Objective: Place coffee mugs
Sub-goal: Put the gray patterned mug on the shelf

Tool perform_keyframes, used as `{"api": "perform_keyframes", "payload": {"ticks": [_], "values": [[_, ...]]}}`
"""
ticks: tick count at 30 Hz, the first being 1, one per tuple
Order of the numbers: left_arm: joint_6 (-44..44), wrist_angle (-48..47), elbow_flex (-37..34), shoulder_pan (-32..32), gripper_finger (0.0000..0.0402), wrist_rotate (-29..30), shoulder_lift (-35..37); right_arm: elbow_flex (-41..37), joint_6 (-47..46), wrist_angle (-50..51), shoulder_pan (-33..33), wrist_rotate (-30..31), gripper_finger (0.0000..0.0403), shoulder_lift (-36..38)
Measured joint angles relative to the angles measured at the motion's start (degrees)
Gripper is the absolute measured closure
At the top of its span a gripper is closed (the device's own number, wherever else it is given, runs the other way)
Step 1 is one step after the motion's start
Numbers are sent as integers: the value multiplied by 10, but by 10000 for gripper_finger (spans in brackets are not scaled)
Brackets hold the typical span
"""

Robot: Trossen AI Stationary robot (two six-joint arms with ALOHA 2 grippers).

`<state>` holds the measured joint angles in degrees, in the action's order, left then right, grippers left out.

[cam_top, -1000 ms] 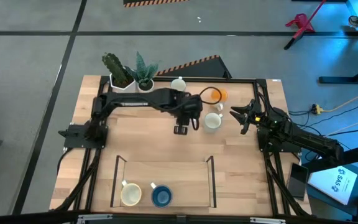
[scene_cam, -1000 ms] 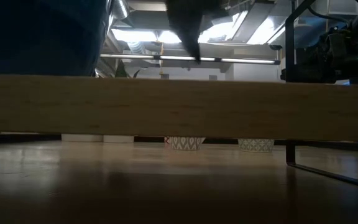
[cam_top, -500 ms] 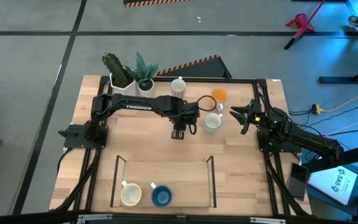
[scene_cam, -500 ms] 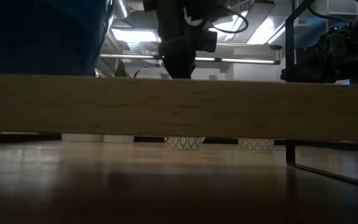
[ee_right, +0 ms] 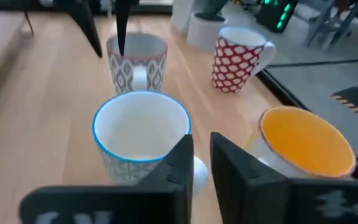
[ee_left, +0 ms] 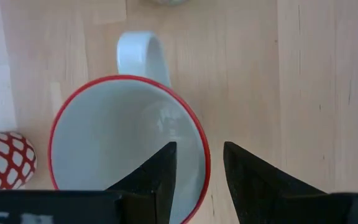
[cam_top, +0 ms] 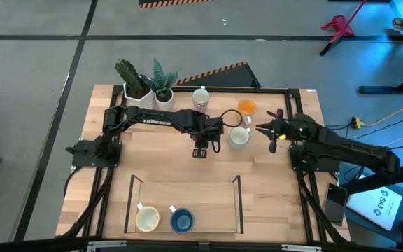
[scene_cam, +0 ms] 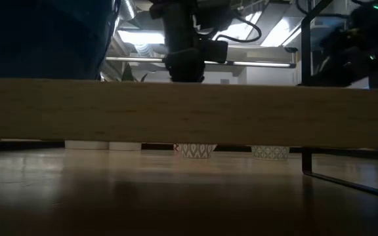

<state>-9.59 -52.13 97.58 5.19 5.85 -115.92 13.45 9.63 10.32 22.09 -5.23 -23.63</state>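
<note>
My left gripper (ee_left: 199,171) points straight down, open, over a white mug with a red rim (ee_left: 104,143) and grey-patterned sides (ee_right: 135,65). One finger stands inside the rim and one outside. My left arm hides this mug in the high view. My right gripper (ee_right: 202,165) (cam_top: 261,129) is open by a narrow gap, level, just right of a blue-rimmed patterned mug (ee_right: 142,134) (cam_top: 238,136). That mug's white handle (ee_right: 199,169) shows between my fingers. An orange mug (cam_top: 247,106) and a red-patterned mug (cam_top: 200,96) stand on the table farther back.
A wire-framed tray (cam_top: 133,203) at the near edge holds a cream mug (cam_top: 147,219) and a blue mug (cam_top: 181,221). Two white pots with green plants (cam_top: 145,87) stand at the far left. A wooden board (scene_cam: 189,111) crosses the middle of the low view.
My left gripper has come down over the red-rimmed mug and shifted a little toward the table's left. In the last half second my right gripper has moved toward the table's left, closer to the blue-rimmed mug. No mug has moved.
</note>
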Motion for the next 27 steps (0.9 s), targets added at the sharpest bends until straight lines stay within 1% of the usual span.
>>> {"api": "perform_keyframes", "payload": {"ticks": [3, 6, 9, 12, 14, 16, 18, 22, 25, 27], "values": [[0, 4, 0, 0, 293, 0, 0, 57, 26, 43, 0, 2, 379, -52], [-5, 10, -5, 0, 321, 0, 0, 106, 48, 87, 0, 2, 389, -100], [-6, 13, -21, 0, 354, -2, 0, 136, 58, 110, 0, 2, 395, -135], [-6, 16, -31, 0, 385, -7, 2, 155, 59, 107, 0, 2, 398, -152], [3, 16, -32, 0, 385, 2, 3, 162, 59, 109, 0, 2, 398, -156], [23, 11, -26, -6, 385, 27, 3, 164, 59, 108, 0, 2, 398, -156], [55, -20, -12, -10, 385, 39, 5, 164, 58, 109, 0, 2, 398, -156], [160, -94, 29, -34, 385, 47, 35, 164, 54, 109, 0, 1, 398, -156], [261, -161, 47, -76, 385, 46, 60, 164, 52, 109, 0, 1, 398, -156], [341, -183, 57, -110, 385, 48, 83, 164, 51, 109, 0, 1, 398, -156]]}}
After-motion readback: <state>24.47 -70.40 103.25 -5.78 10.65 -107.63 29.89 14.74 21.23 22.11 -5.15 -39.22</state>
